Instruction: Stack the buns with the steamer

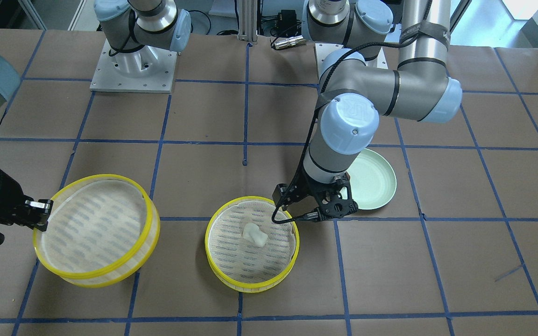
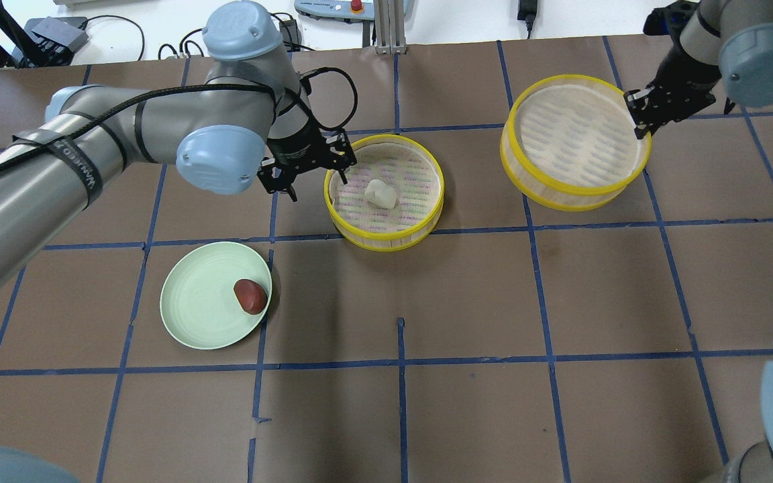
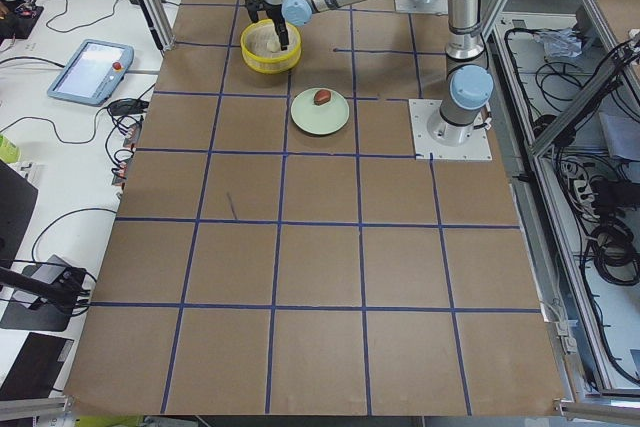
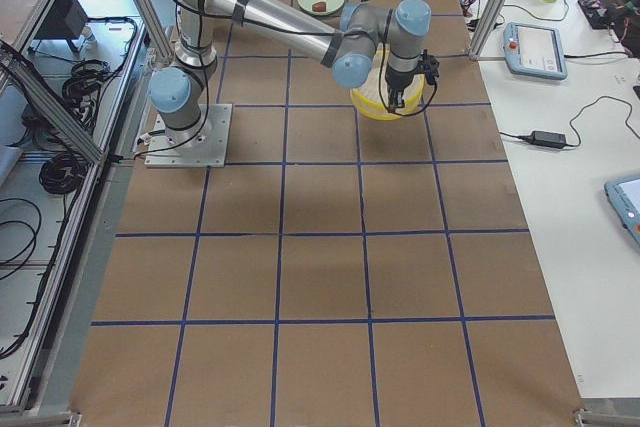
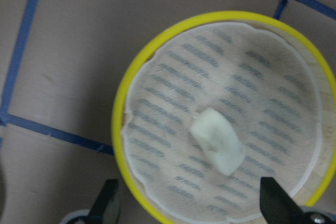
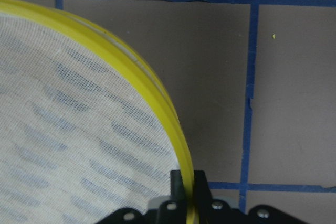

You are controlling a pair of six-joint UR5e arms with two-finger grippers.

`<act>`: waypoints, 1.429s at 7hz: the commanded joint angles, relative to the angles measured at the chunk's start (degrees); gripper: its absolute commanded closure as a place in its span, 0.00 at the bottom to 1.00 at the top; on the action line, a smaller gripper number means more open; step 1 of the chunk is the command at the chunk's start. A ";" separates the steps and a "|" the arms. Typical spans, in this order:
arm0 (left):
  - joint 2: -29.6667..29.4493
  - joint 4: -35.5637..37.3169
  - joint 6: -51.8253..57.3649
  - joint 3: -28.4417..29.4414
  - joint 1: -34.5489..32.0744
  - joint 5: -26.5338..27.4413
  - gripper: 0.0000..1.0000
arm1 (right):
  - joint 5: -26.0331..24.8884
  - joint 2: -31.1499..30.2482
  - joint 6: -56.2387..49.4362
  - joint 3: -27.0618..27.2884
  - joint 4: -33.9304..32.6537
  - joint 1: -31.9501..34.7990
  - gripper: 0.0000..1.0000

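Note:
A white bun [image 2: 380, 193] lies in the middle of a yellow-rimmed steamer [image 2: 384, 244] at the table's centre; it also shows in the left wrist view [image 5: 217, 141]. A reddish-brown bun [image 2: 250, 296] sits on a pale green plate [image 2: 188, 315]. My left gripper [image 2: 317, 188] is open and empty, hovering over that steamer's left rim [image 5: 118, 129]. My right gripper [image 2: 636, 121] is shut on the rim of a second, empty yellow steamer [image 2: 561, 194] and holds it slightly tilted; the rim sits between the jaws in the right wrist view [image 6: 152, 87].
The brown table is marked with a blue tape grid. The left arm's wrist partly hides the plate [image 1: 381, 186] in the front view. The arm bases stand at the robot's edge.

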 commanded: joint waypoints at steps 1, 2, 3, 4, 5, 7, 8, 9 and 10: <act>4.03 -0.49 15.73 -10.05 9.02 0.17 0.09 | -0.47 -1.18 13.78 -2.78 2.21 10.93 0.95; 4.40 -0.49 19.39 -13.23 12.12 0.77 0.08 | -0.30 -0.40 20.30 -3.39 2.04 15.00 0.95; 2.58 -0.49 20.21 -14.05 12.50 4.96 0.08 | 0.22 1.35 25.41 -3.40 2.12 16.35 0.95; 1.34 -0.66 19.44 -14.84 12.51 4.91 0.09 | -1.43 2.41 28.68 -3.57 1.95 19.14 0.95; 1.50 -1.01 18.21 -15.11 12.51 5.00 0.10 | -1.88 3.29 32.80 -3.57 2.03 21.00 0.95; 0.89 -1.02 18.55 -16.16 12.42 4.65 0.27 | -1.71 4.44 37.92 -3.49 1.60 24.17 0.95; 0.80 -1.02 18.81 -16.25 12.42 4.65 0.52 | -1.36 5.40 41.68 -3.05 1.16 25.23 0.95; 0.63 -1.02 19.60 -15.99 12.24 4.82 0.80 | -1.88 6.37 41.98 -3.13 -0.06 26.11 0.95; 0.71 -0.93 19.60 -15.99 12.15 4.65 0.95 | -1.80 6.55 44.68 -3.05 -0.16 26.81 0.95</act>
